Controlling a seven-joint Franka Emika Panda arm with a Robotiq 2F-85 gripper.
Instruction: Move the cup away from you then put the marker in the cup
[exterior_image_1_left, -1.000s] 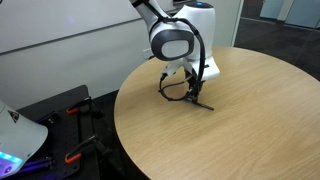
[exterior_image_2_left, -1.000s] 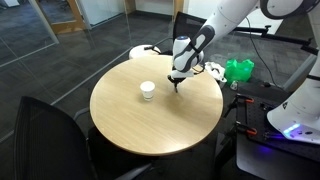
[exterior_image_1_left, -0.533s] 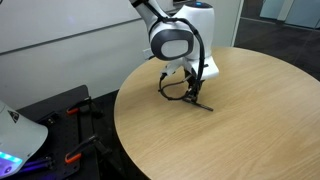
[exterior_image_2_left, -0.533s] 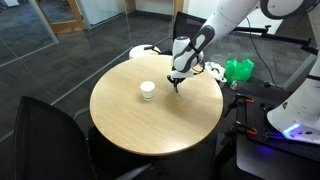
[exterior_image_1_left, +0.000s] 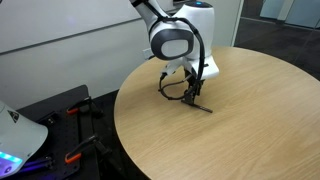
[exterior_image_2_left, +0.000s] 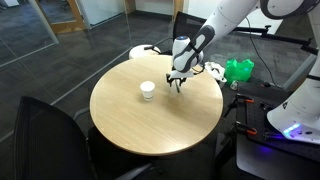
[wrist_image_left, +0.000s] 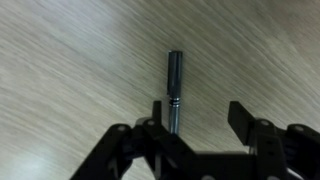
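Observation:
The marker (wrist_image_left: 174, 85), a thin dark stick, lies flat on the wooden table (wrist_image_left: 70, 60) in the wrist view. Its near end runs close beside the left finger (wrist_image_left: 155, 112). My gripper (wrist_image_left: 197, 110) hangs low over it, open, with a wide gap toward the right finger (wrist_image_left: 240, 115) and nothing pinched. In an exterior view the marker (exterior_image_1_left: 204, 106) lies just under the gripper (exterior_image_1_left: 192, 97). The white cup (exterior_image_2_left: 147, 91) stands upright on the round table (exterior_image_2_left: 150, 130), a short way from the gripper (exterior_image_2_left: 176, 85).
A black chair (exterior_image_2_left: 45, 140) stands at the table's near side. A green object (exterior_image_2_left: 238, 70) and white equipment (exterior_image_2_left: 300, 110) sit beyond the table edge. A white rounded thing (exterior_image_2_left: 140, 50) lies near the far rim. A black cart (exterior_image_1_left: 60, 120) is beside the table.
The jaws have spread apart from shut. The marker now lies loose on the table under them. The arm has hardly moved.

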